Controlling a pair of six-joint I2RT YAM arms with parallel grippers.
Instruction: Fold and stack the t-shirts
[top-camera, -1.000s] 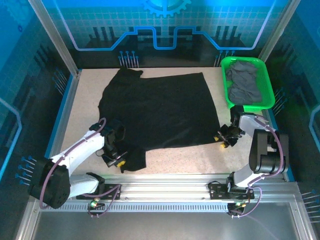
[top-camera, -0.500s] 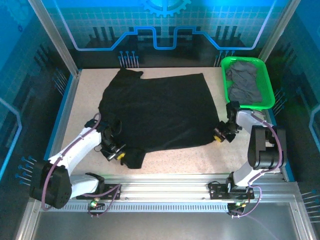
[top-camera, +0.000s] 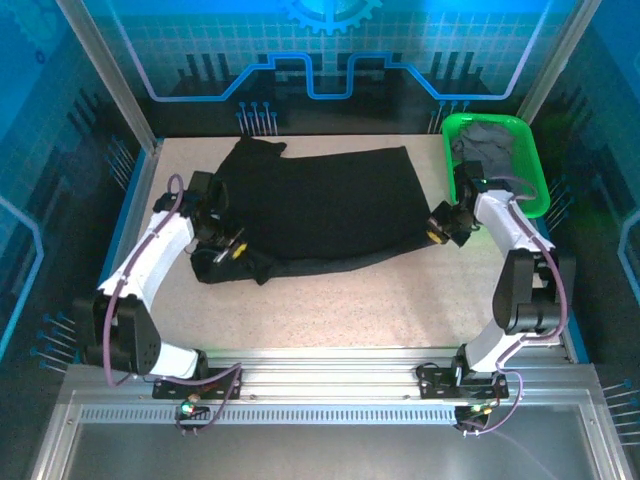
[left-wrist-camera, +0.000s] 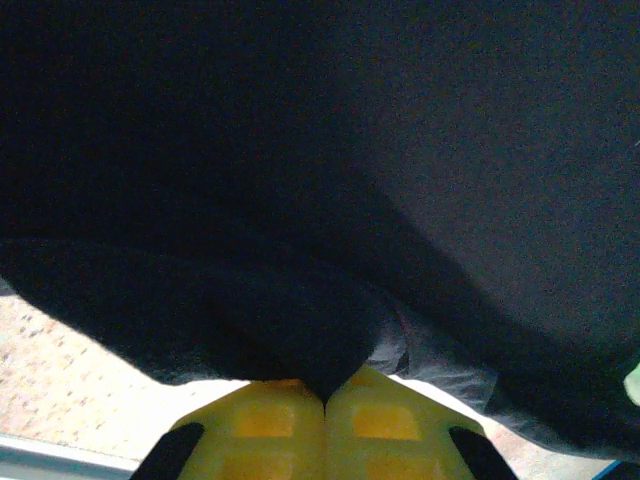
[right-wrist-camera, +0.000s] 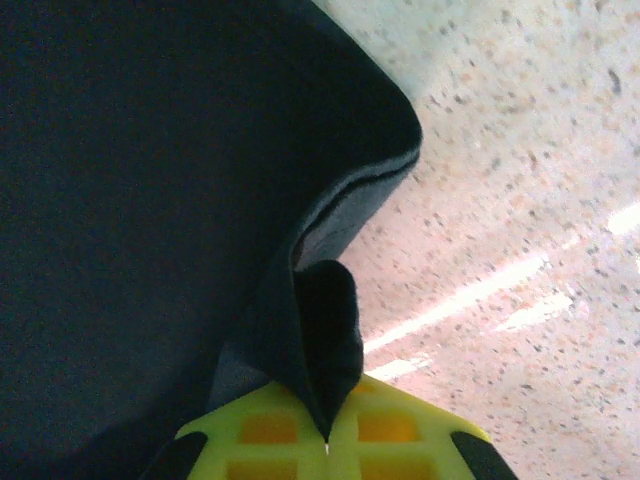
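Observation:
A black t-shirt (top-camera: 320, 205) lies spread on the speckled table, its near edge lifted and drawn back over itself. My left gripper (top-camera: 232, 253) is shut on the shirt's near left part; in the left wrist view the black cloth (left-wrist-camera: 300, 200) runs down between the yellow fingers (left-wrist-camera: 265, 425). My right gripper (top-camera: 436, 234) is shut on the shirt's near right corner, and the right wrist view shows a pinched fold of the black t-shirt (right-wrist-camera: 325, 330) between its yellow fingers (right-wrist-camera: 390, 430). Dark grey t-shirts (top-camera: 490, 150) lie crumpled in the basket.
A bright green plastic basket (top-camera: 535, 170) stands at the back right, just behind my right arm. Bare speckled table (top-camera: 360, 310) stretches from the shirt's near edge to the metal rail. Frame posts stand at both back corners.
Both grippers have moved away from the near edge toward the back, carrying the black t-shirt's near edge with them. The right gripper closed on its corner.

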